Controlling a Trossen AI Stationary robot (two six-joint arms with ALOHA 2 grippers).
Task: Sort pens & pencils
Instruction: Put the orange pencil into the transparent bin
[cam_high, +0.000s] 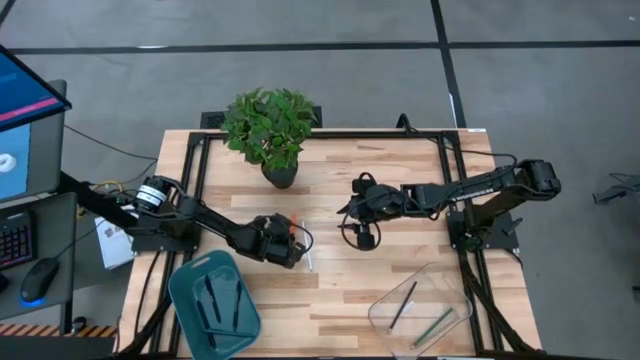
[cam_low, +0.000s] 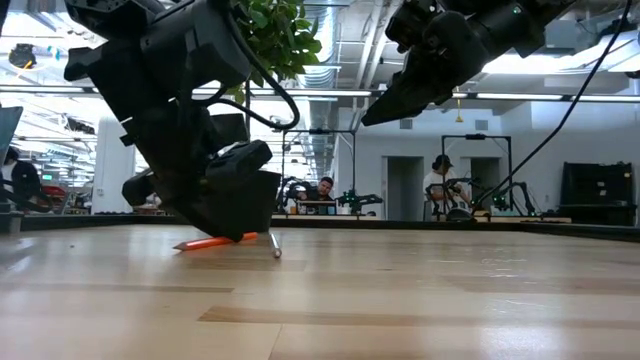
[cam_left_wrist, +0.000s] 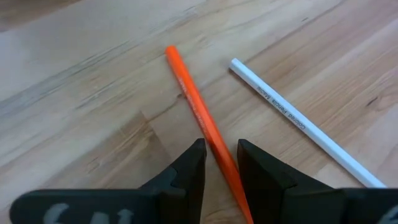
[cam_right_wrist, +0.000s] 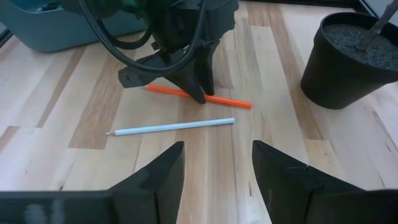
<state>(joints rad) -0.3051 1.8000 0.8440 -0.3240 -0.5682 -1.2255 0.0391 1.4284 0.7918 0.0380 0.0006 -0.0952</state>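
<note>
An orange-red pencil (cam_left_wrist: 193, 102) lies flat on the wood, with a white pencil (cam_left_wrist: 298, 121) flat beside it, apart from it. My left gripper (cam_left_wrist: 221, 155) is down at the table, slightly open, one finger on each side of the orange pencil's middle (cam_right_wrist: 217, 98). The right wrist view shows both pencils, the white pencil (cam_right_wrist: 171, 127) lying nearer that camera. My right gripper (cam_right_wrist: 217, 168) hangs half open above the table centre (cam_high: 362, 228), to the right of the pencils, touching nothing. In the low view the orange pencil (cam_low: 205, 243) rests on the table under the left gripper. My left gripper comes from above, slanting down, with its fingers (cam_left_wrist: 189, 168) set across the orange pencil's middle (cam_left_wrist: 214, 146). A strip of wood shows between the pencil and one finger. Whether the other finger touches it cannot be told. The pencil lies flat on the table.
A teal tray (cam_high: 190, 300) at the near left holds several dark pens. A clear container (cam_high: 445, 285) at the near right holds a dark stick and an olive one. A potted plant (cam_high: 272, 125) stands at the far middle. People show in the room beyond.
</note>
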